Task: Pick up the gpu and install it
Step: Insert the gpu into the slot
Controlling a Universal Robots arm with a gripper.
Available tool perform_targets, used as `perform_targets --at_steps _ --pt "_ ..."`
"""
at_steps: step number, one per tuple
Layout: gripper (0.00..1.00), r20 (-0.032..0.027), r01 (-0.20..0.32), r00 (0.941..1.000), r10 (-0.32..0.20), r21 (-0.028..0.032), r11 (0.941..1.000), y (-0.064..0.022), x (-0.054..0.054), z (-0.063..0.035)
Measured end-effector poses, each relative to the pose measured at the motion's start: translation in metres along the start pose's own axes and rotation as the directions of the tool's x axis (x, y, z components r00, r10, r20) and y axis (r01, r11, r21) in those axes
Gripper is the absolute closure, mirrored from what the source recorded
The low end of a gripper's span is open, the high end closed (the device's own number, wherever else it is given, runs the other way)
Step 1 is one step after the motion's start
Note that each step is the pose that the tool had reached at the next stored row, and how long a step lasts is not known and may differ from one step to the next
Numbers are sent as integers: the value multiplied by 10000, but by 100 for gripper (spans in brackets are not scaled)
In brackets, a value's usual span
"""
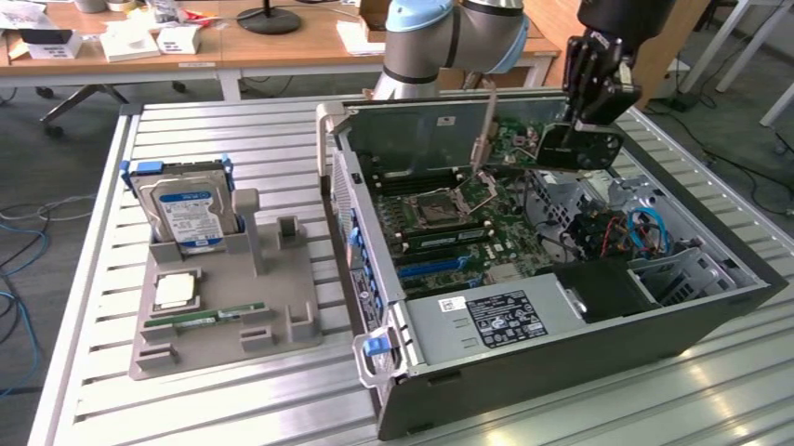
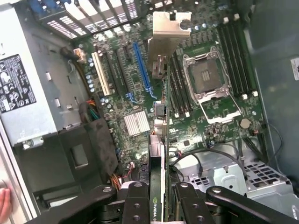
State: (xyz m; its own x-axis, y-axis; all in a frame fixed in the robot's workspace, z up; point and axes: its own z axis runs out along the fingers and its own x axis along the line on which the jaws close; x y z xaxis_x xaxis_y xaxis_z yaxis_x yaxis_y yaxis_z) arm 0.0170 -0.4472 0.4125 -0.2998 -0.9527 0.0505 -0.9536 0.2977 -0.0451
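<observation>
Edgewise, the gpu (image 2: 158, 149) hangs clamped between the tool (image 2: 159, 193) fingers, clear above the motherboard (image 2: 117, 107).

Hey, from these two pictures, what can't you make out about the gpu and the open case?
Fan face of the gpu: hidden, the wrist view sees the card edge-on.
Strip of the motherboard behind the gpu and its bracket: covered by them in the wrist view.
The hand: cut off by the wrist picture's edge.
Wording on the power supply label: too small in the exterior view.
</observation>
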Motion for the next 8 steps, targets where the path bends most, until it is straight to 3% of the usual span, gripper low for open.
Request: perform_targets --at_steps 4,8 --pt "74 -82 373 9993 -372 47 9993 0 0 0" --pt "74 -83 383 9992 -383 49 9993 1 0 0"
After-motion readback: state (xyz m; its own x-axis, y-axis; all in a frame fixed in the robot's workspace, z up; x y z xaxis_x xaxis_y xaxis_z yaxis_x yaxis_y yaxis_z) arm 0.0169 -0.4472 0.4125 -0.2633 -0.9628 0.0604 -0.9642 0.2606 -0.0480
